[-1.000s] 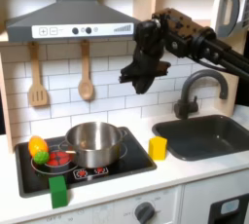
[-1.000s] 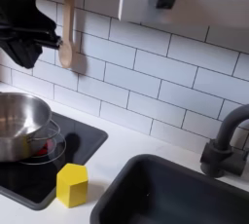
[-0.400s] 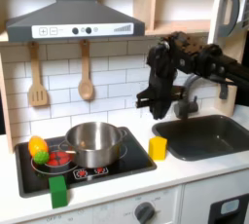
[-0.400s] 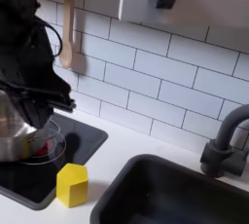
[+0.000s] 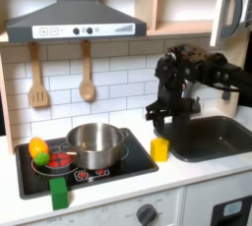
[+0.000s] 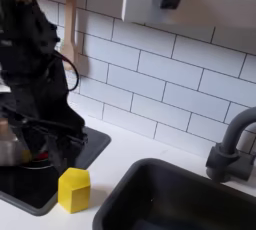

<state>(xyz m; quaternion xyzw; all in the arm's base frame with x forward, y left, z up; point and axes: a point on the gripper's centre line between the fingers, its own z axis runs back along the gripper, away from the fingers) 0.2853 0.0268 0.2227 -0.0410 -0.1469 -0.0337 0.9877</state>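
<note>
Just above the yellow block (image 5: 159, 149), the gripper (image 5: 163, 124) hangs, its jaws open

The end effector (image 5: 162, 122) is black. At its 6 o'clock in the first exterior view a yellow block (image 5: 159, 149) stands on the white counter (image 5: 197, 176). The cooktop (image 5: 138, 161) is black, with red controls along its front. On it sits a silver pot (image 5: 96, 143); at the pot's 9 o'clock lie an orange and green fruit (image 5: 38, 150) and something red. A green block (image 5: 60, 193) stands at the pot's 7 o'clock. The wall tiles (image 5: 118, 78) are white with grey grout. The sink (image 5: 212, 137) and faucet (image 5: 197, 87) are dark grey.
</note>
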